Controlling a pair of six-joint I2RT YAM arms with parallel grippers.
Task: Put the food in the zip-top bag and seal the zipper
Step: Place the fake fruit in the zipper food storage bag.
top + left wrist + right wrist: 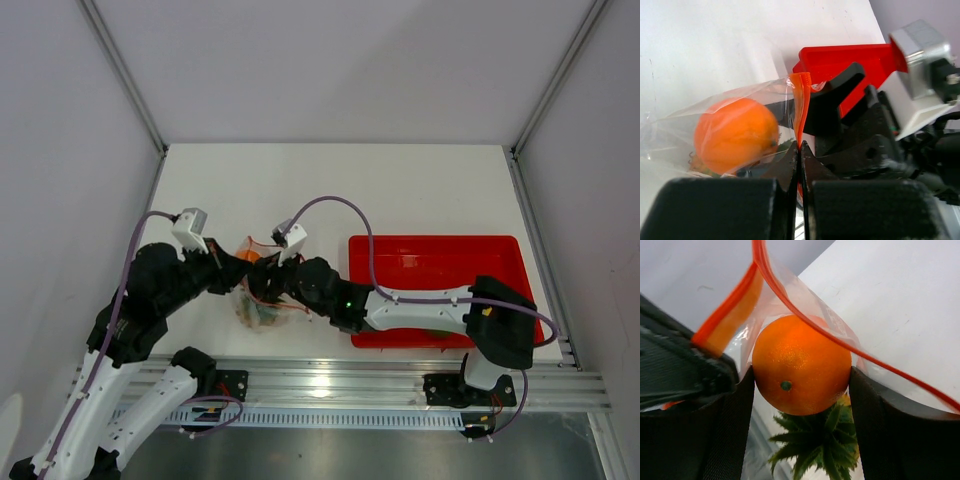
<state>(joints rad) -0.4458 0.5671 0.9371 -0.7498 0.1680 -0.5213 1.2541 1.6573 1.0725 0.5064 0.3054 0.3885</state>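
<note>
The clear zip-top bag (258, 305) lies between the two arms with its mouth held open. My left gripper (799, 147) is shut on the bag's orange-red zipper (801, 105) strip, pinching it between its fingertips. My right gripper (801, 385) is shut on the orange ball (800, 362), one finger on each side of it, and reaches into the bag's mouth. The zipper (790, 305) loops around the ball. Below the ball, inside the bag, the pineapple's green crown (827, 440) shows. The left wrist view sees the orange ball (735, 135) through the plastic. Other food is hidden.
A red rectangular tray (440, 262) lies right of the bag, under the right arm. The red tray (840, 57) also appears behind the right gripper in the left wrist view. White enclosure walls surround the table on three sides.
</note>
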